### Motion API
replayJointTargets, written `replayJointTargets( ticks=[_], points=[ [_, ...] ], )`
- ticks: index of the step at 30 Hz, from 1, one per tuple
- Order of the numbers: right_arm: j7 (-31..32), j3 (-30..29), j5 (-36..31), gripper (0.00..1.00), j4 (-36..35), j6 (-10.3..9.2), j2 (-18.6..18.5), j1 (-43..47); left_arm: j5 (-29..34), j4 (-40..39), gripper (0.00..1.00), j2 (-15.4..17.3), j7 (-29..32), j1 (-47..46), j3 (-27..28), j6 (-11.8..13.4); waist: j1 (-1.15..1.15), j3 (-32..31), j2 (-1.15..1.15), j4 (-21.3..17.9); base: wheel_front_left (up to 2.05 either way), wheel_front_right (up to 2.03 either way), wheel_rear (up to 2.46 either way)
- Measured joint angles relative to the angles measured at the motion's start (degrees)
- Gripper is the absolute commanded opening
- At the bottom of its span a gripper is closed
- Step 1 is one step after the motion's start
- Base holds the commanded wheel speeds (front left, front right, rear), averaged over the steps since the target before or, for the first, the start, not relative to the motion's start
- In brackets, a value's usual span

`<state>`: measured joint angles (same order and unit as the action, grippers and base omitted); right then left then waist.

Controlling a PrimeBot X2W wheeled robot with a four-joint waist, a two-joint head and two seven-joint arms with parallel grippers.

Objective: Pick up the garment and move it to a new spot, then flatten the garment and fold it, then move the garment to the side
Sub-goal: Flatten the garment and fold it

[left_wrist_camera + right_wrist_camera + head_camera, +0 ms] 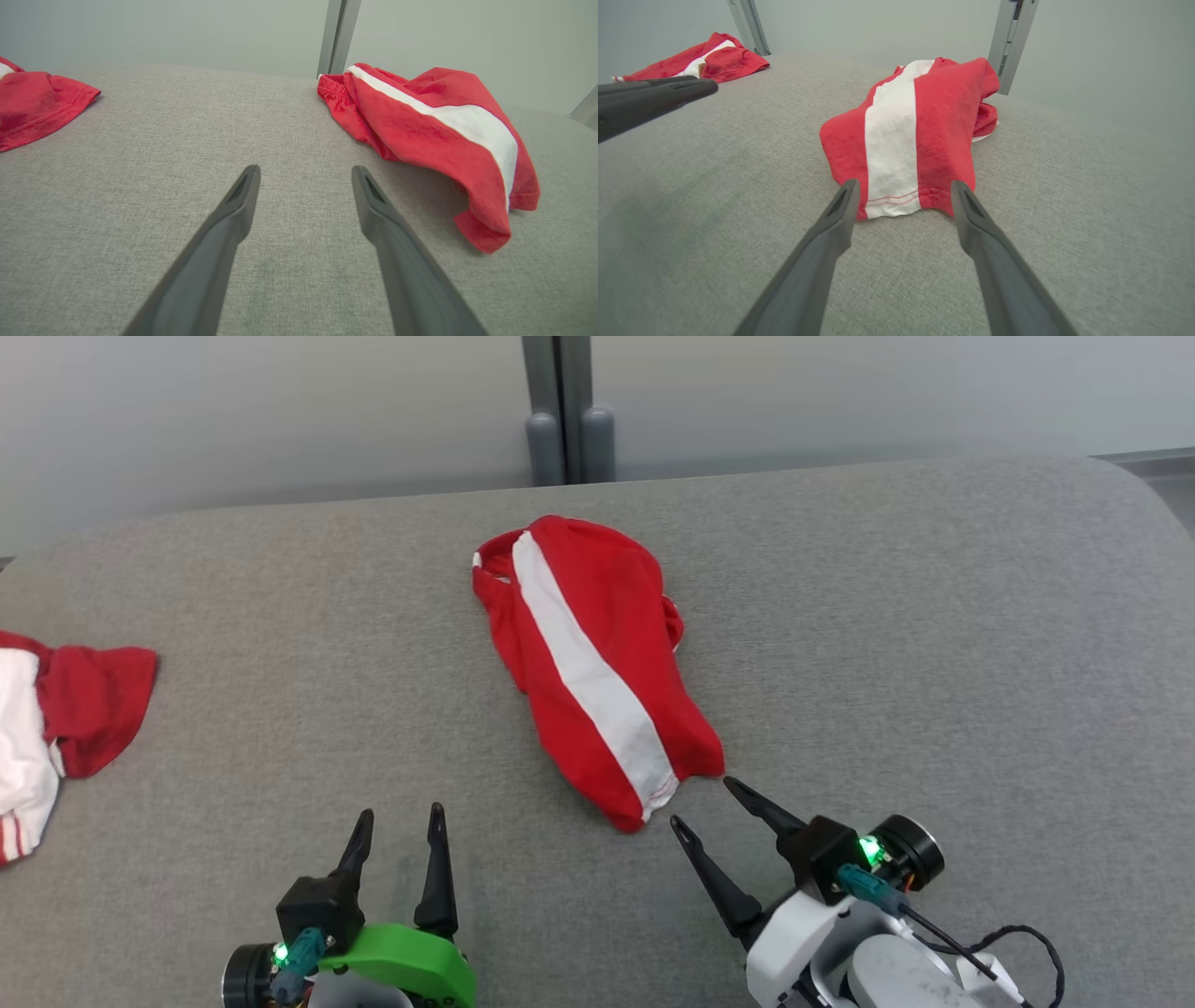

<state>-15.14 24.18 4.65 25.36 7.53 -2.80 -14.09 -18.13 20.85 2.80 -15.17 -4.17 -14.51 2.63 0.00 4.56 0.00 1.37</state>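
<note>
At the frame's left edge you see the shirt (93, 700) crumpled on the grey table (934, 616). Your left gripper (400, 809) and right gripper (701, 801) gape empty, the right's tips just beside a red bundle (597, 663).

red cloth bundle with a broad white stripe (635, 653) lying crumpled in the middle of the bench, grey woven bench (934, 616), two grey upright posts (569, 429) behind its far edge, pale wall (233, 411)
</note>
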Motion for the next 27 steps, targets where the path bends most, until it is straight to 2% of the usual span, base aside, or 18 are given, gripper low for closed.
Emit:
replayJointTargets(
  ticks=[5, 14, 15, 16, 18, 22, 27],
  points=[
    [0.0, 2.6, 1.2, 1.0, 5.5, 0.01, 0.0, -4.5, -0.5, 0.1, 1.0, 0.0, 0.0, -1.1, -1.0, 0.3, 0.0, 1.3, 0.0, 4.0, 0.0, 0.0, 0.0],
    [0.0, 0.8, 0.6, 1.0, 11.9, 0.0, 0.0, -8.0, -1.1, -0.1, 1.0, 0.0, 0.0, -2.2, -2.2, 0.4, 0.0, 4.2, 0.0, 10.1, 0.0, 0.0, 0.0],
    [0.0, 0.7, 0.5, 0.96, 12.2, 0.01, 0.0, -8.3, -1.2, -0.1, 1.0, 0.0, 0.0, -2.3, -2.4, 0.4, 0.0, 4.7, 0.0, 10.6, 0.0, 0.0, 0.0],
    [0.0, 0.5, 0.3, 0.43, 12.8, 0.0, 0.0, -8.6, -1.4, -0.1, 1.0, 0.0, 0.0, -2.5, -2.5, 0.4, 0.0, 5.1, 0.0, 11.0, 0.0, 0.0, 0.0],
    [0.0, -0.3, 0.2, 0.0, 13.6, 0.01, 0.0, -8.9, -1.5, -0.2, 1.0, 0.0, 0.0, -2.8, -2.6, 0.4, 0.0, 5.8, 0.0, 11.8, 0.0, 0.0, 0.0],
    [0.0, -2.7, -0.4, 0.0, 13.3, 0.0, 0.0, -8.9, -1.5, -0.2, 1.0, 0.0, 0.0, -2.9, -2.5, 0.7, 0.0, 6.7, 0.0, 12.6, 0.0, 0.0, 0.0],
    [0.0, -6.4, -2.2, 0.0, 10.9, 0.01, 0.1, -6.5, -1.5, -0.1, 1.0, 0.0, 0.0, -2.9, -1.8, 0.6, 0.0, 6.4, 0.0, 11.5, 0.0, 0.0, 0.0]
  ],
)
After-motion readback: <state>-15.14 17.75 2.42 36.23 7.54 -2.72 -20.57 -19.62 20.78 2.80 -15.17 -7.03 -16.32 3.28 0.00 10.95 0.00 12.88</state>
